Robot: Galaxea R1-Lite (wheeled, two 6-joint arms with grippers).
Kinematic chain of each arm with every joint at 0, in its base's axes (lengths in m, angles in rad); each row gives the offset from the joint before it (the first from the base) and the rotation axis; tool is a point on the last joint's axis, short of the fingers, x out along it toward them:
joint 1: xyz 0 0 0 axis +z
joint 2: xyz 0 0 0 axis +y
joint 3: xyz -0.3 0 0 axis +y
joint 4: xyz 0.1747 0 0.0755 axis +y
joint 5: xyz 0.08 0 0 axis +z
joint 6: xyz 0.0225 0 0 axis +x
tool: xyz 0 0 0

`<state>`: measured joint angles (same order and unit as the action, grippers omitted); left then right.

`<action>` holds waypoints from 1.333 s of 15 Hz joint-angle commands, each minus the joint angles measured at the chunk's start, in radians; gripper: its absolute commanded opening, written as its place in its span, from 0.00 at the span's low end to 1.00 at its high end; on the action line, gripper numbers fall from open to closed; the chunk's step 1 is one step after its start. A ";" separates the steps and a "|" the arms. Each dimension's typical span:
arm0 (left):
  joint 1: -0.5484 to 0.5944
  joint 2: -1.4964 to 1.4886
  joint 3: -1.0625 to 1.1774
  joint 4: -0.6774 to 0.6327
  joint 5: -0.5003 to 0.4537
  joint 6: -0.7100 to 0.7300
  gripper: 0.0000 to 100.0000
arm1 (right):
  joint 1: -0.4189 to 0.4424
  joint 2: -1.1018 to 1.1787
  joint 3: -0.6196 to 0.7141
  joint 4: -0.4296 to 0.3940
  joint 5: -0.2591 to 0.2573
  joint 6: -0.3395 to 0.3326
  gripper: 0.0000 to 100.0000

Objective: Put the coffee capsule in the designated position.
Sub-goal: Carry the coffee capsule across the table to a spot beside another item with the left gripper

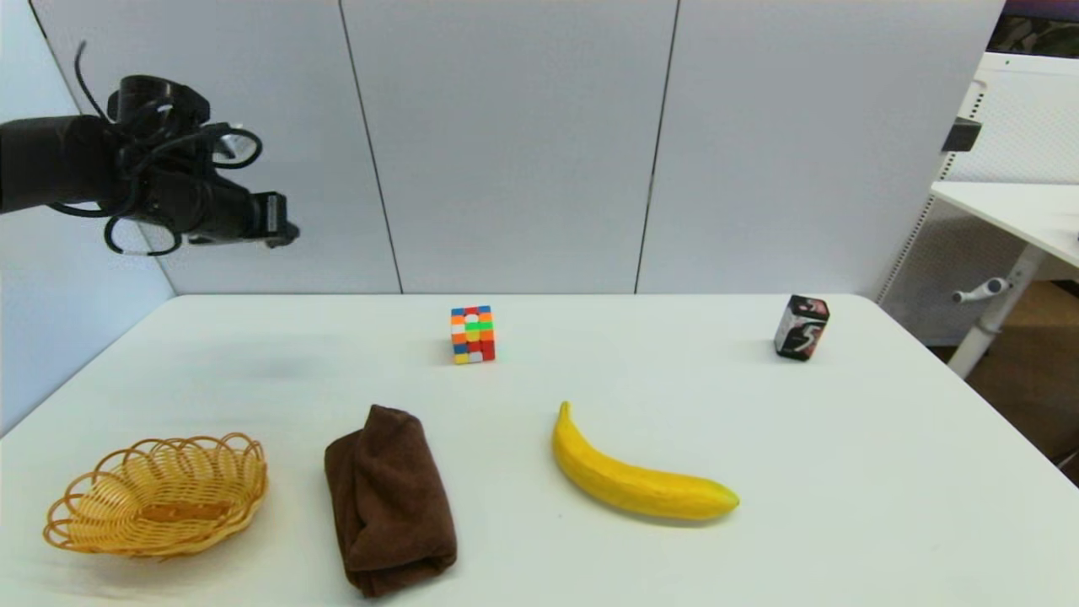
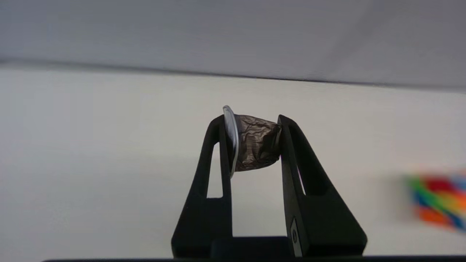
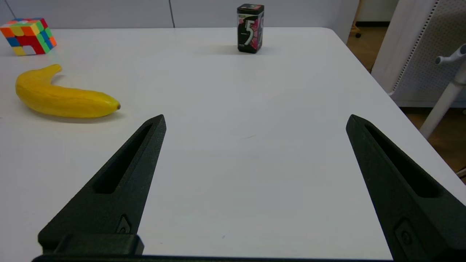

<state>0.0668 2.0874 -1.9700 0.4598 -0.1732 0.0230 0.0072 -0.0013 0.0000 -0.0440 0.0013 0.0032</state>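
Dark crinkled foil is what we are seeing pinched between the fingers of the left gripper [image 2: 251,140]: the coffee capsule [image 2: 255,143] is lying sideways in the clamp, its silvery rim pressed against one finger [image 2: 218,153] and its narrow end against the other. In the head view we are holding that left gripper [image 1: 274,221] high in the air over the far left of the white table [image 1: 843,472], well above the surface, and the capsule itself is hidden there. Below it, at the near left edge, the wicker basket [image 1: 160,497] is sitting beside the folded brown towel [image 1: 389,502]. The banana [image 1: 632,472] is lying to the right of the towel, the puzzle cube [image 1: 473,335] is standing farther back at the centre, and the black box with a "5" [image 1: 801,327] is standing at the far right. The right gripper [image 3: 255,123] is hovering low over the table's right side with its fingers spread wide, holding nothing.
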 commanded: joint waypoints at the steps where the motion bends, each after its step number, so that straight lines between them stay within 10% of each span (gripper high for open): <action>1: -0.131 -0.069 0.008 0.000 -0.496 0.204 0.00 | 0.000 0.001 0.017 0.000 0.000 0.000 1.00; 7: -0.295 0.059 0.013 -0.184 -0.601 0.336 0.00 | 0.000 0.001 0.017 0.000 0.000 0.000 1.00; 20: -0.271 0.250 0.100 -0.489 -0.600 0.373 0.00 | 0.000 0.001 0.017 0.000 0.000 0.000 1.00</action>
<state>-0.2183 2.3009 -1.8713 -0.0119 -0.7700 0.3868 0.0072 -0.0013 0.0000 -0.0440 0.0013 0.0023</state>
